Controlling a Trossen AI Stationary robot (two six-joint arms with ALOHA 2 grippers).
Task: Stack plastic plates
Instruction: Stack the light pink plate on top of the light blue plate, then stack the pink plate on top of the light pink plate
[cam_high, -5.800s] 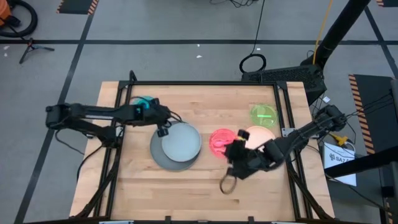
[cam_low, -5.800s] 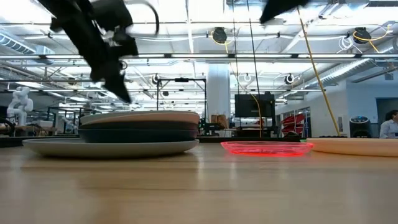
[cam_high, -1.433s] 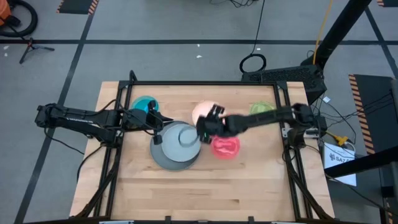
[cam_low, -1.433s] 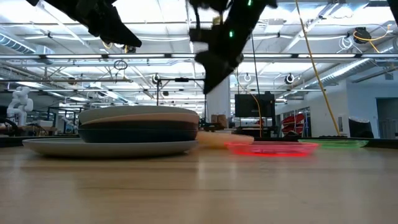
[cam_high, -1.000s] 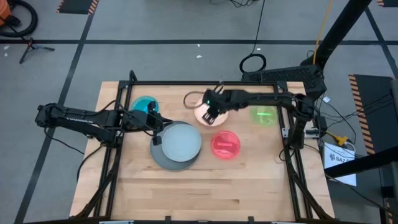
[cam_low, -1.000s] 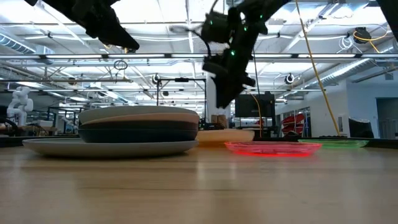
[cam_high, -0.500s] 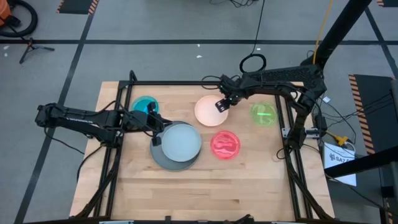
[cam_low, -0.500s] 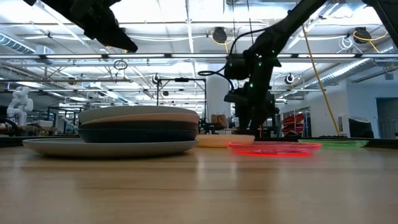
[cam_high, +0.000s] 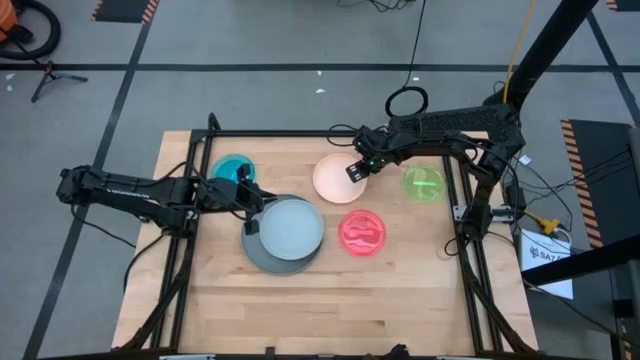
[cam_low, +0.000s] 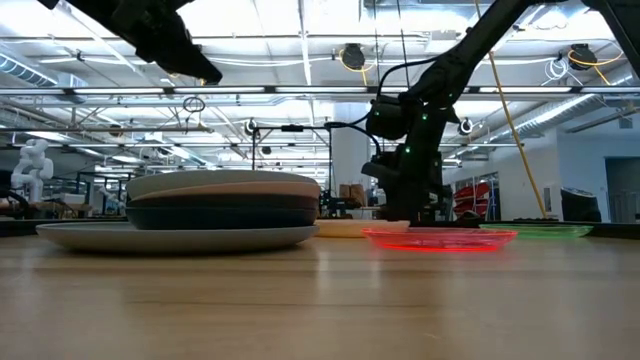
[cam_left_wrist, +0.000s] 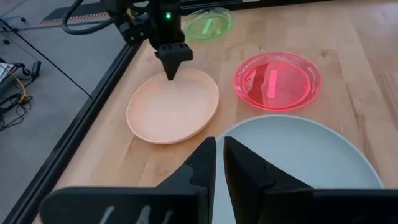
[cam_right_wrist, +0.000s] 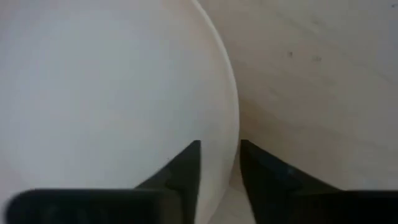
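Observation:
A stack of plates (cam_high: 283, 232) stands left of centre, a large grey plate (cam_high: 256, 257) at the bottom and a pale blue one (cam_left_wrist: 292, 155) on top. A peach plate (cam_high: 335, 180), a red-pink plate (cam_high: 361, 232), a green plate (cam_high: 423, 184) and a teal plate (cam_high: 230, 168) each lie flat on the table. My right gripper (cam_high: 354, 172) points down at the peach plate's right rim and is closing on it. My left gripper (cam_high: 255, 212) is shut and empty, raised over the stack's left edge (cam_left_wrist: 219, 155). My right gripper (cam_right_wrist: 219, 163) has the peach plate's rim (cam_right_wrist: 231, 134) on the side toward the table's right edge. One finger (cam_right_wrist: 186, 163) is inside the rim and one (cam_right_wrist: 256, 167) outside. The fingers come from above, pointing down. The plate lies flat on the table.
A black frame (cam_high: 452, 180) runs round the wooden table. The red-pink plate lies just near of the peach one, and the green plate just right of my right gripper. Bare wood (cam_high: 330, 300) runs along the table's near side.
My right gripper has gone from over the red-pink plate toward the table's far side and come down onto the peach plate's right rim, turning to point down. The peach plate has moved from right of the red-pink plate to its far side. My left arm has risen and moved a little.

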